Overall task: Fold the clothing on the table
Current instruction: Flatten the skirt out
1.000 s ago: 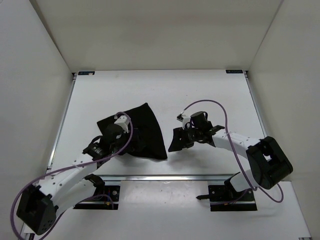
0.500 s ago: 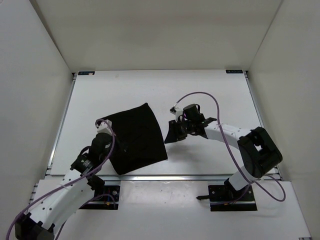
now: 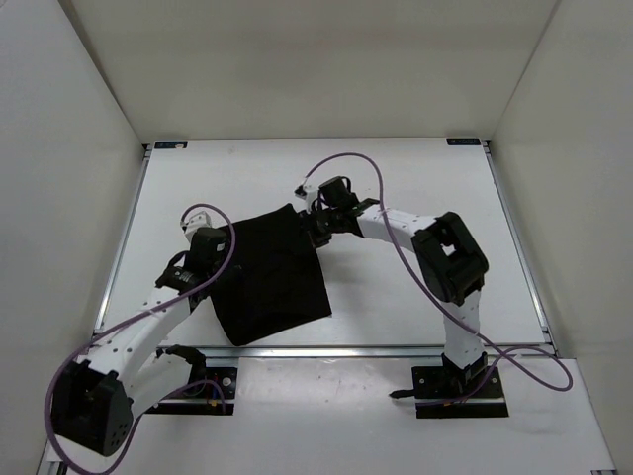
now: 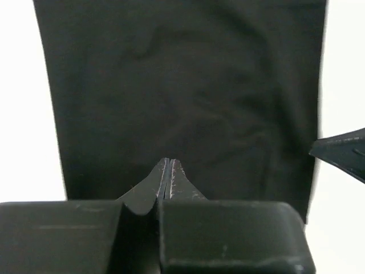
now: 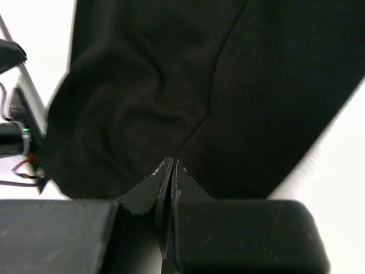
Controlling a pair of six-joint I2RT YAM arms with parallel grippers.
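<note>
**A:** While both arms reach in over the flat white rectangular table with its metal rail edges, where does the garment sit?

**B:** The plain black, soft fabric clothing is spread on the table, left of the table's middle. It sits closer to the table's near rail than to its far one, and its nearest corner comes close to that near rail.

**A:** And the left arm's black two-finger gripper?

**B:** The left gripper is clenched, its fingers pressed together with no gap. It holds nothing and hovers over the clothing on the side toward the table's left rail. In its wrist view the cloth stretches away from the tips, fairly smooth, with only faint creases.

**A:** The right one?

**B:** The right gripper is shut too, but empty, over the clothing on the side nearest the table's middle. Deep folds run out through the cloth from its fingertips.

**A:** Is the cloth's edge lifted off the table?

**B:** No, it lies on the table. Neither gripper holds a corner of the cloth. The cloth reads as one dark four-sided sheet.

**A:** Anything around it?

**B:** Plain white walls rise at the table's left, far and right sides.
</note>
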